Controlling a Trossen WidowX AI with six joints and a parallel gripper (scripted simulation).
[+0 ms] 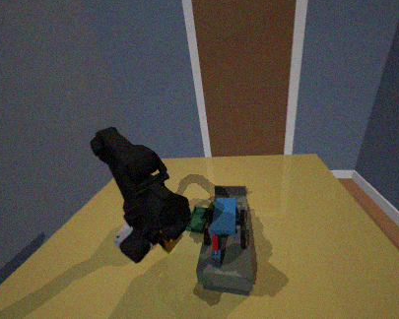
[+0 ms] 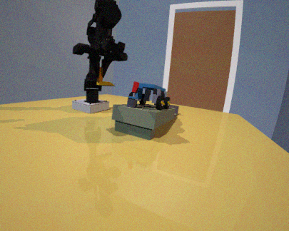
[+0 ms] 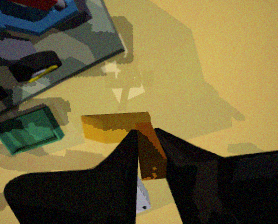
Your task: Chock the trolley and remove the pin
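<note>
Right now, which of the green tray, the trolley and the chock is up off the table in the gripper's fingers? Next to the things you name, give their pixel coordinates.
The chock [image 1: 171, 244] [image 2: 105, 84] [image 3: 112, 129]: its orange handle is pinched between the fingers, while the tray [image 1: 198, 220] [image 3: 32, 131] and trolley [image 1: 225, 216] [image 2: 150, 86] are not.

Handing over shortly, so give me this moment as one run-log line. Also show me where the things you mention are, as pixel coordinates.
gripper [image 1: 165, 234] [image 2: 100, 60] [image 3: 144, 134]: shut on chock [image 1: 171, 244] [image 2: 105, 84] [image 3: 116, 128], lifted | stop pin [image 1: 215, 242] [image 2: 135, 87]: in place | trolley [image 1: 224, 217] [image 2: 150, 86] [image 3: 42, 22]: on ramp [image 1: 228, 278] [image 2: 133, 115] [image 3: 102, 42]

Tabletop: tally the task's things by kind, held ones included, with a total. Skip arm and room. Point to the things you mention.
Ramp [image 1: 232, 278] [image 2: 133, 115]: 1
Trolley [image 1: 225, 217] [image 2: 152, 87]: 1
Stop pin, red head [image 1: 215, 242] [image 2: 135, 86]: 1
Chock, in the gripper [image 1: 151, 244] [image 2: 100, 67] [image 3: 144, 134], by its orange handle [image 3: 152, 155]: 1
Green tray [image 1: 198, 220] [image 3: 31, 130]: 1
Total: 5
</note>
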